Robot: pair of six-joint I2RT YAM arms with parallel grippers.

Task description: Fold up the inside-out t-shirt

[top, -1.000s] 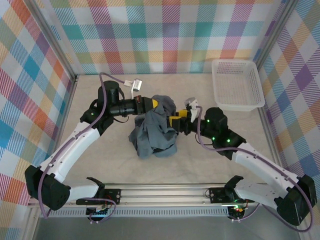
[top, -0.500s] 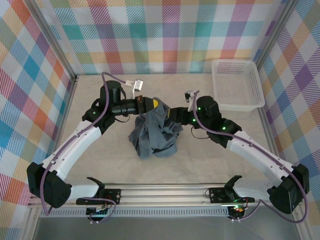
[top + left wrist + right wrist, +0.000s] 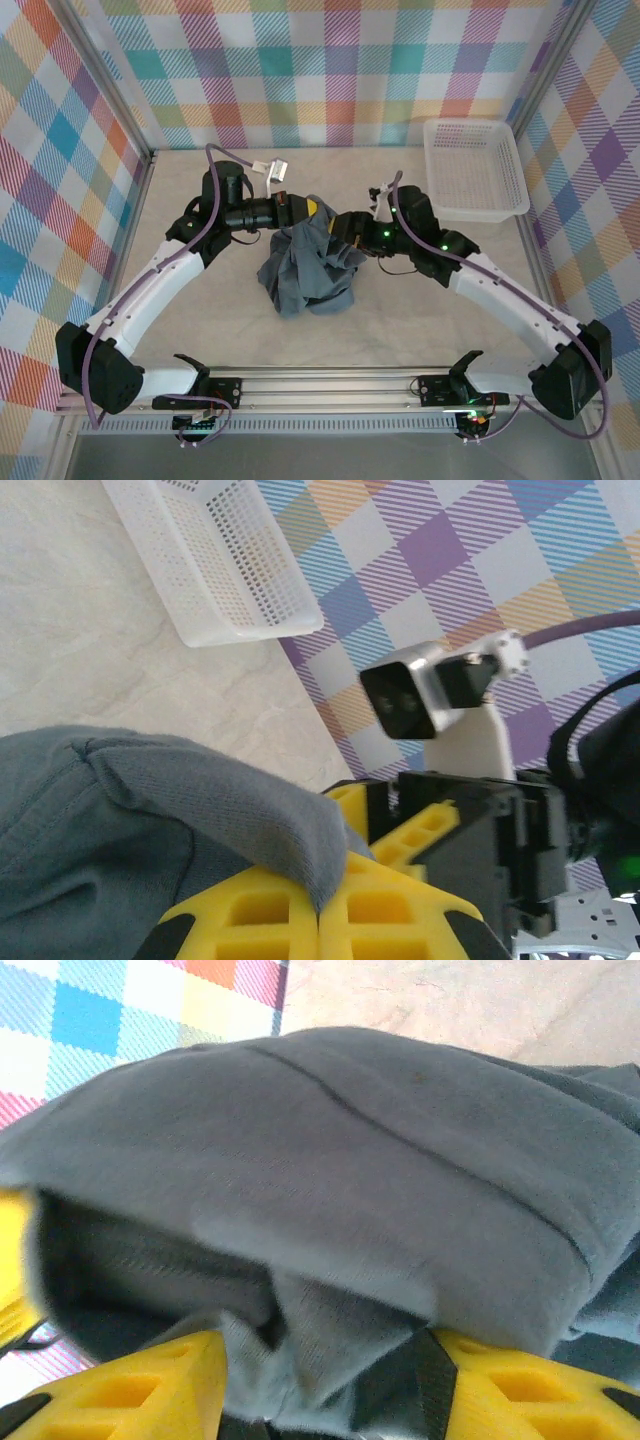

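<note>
The inside-out t-shirt is lying bunched at the centre of the tabletop. The left gripper is clenching its jaws on an upper fold, likely to spread it. The right gripper is straddling cloth with jaws apart; whether it is gripping I cannot tell.

T-shirt heaped at centre of table; basket behind, to right, well apart.
</note>
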